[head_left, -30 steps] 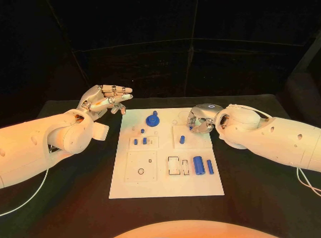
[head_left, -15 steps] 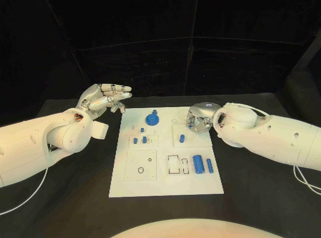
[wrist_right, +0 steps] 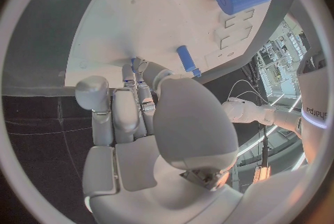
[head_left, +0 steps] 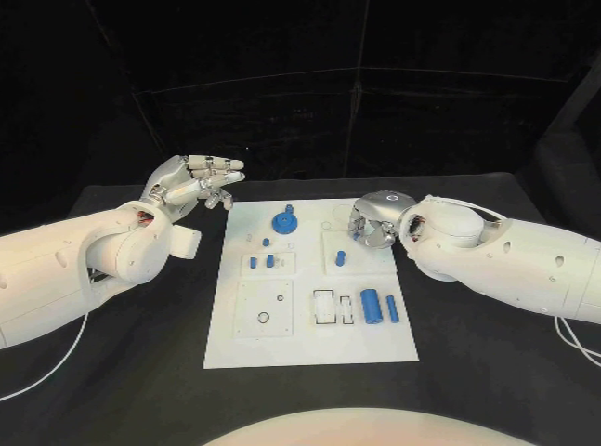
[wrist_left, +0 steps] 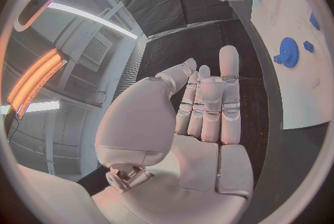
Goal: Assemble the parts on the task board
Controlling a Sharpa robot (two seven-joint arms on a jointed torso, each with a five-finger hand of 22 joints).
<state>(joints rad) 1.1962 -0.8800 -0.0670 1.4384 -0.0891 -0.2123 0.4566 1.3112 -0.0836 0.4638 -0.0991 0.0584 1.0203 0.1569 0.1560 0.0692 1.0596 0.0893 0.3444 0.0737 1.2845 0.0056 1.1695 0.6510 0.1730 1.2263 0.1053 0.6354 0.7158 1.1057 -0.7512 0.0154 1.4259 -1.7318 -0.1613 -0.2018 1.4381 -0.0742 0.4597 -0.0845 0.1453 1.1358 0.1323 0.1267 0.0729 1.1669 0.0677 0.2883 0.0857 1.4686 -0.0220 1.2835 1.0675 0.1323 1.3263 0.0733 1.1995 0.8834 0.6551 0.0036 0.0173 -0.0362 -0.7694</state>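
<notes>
I see the white task board [head_left: 314, 344] lying mid-table, its near end bare. Going up it: a thick blue cylinder [head_left: 372, 307] and a thin blue pin [head_left: 393, 310] lie side by side at about 4 o'clock of the board's centre, next to small rectangular slots [head_left: 333, 308]. At 8 o'clock sits a square panel with a small ring [head_left: 263, 319]. Farther up, three short blue pegs [head_left: 261, 259] stand at 11 o'clock and one blue peg [head_left: 340, 257] at 1 o'clock. A blue gear [head_left: 285, 222] sits near the far edge at 12 o'clock.

My right hand [head_left: 370, 223] hangs over the board's far right corner, fingers curled in; the right wrist view shows something small and blue at the fingertips [wrist_right: 136, 65], but I cannot tell whether it is pinched. My left hand [head_left: 193, 186] is raised off the board past its far left corner, fingers together, loosely extended, holding nothing.
</notes>
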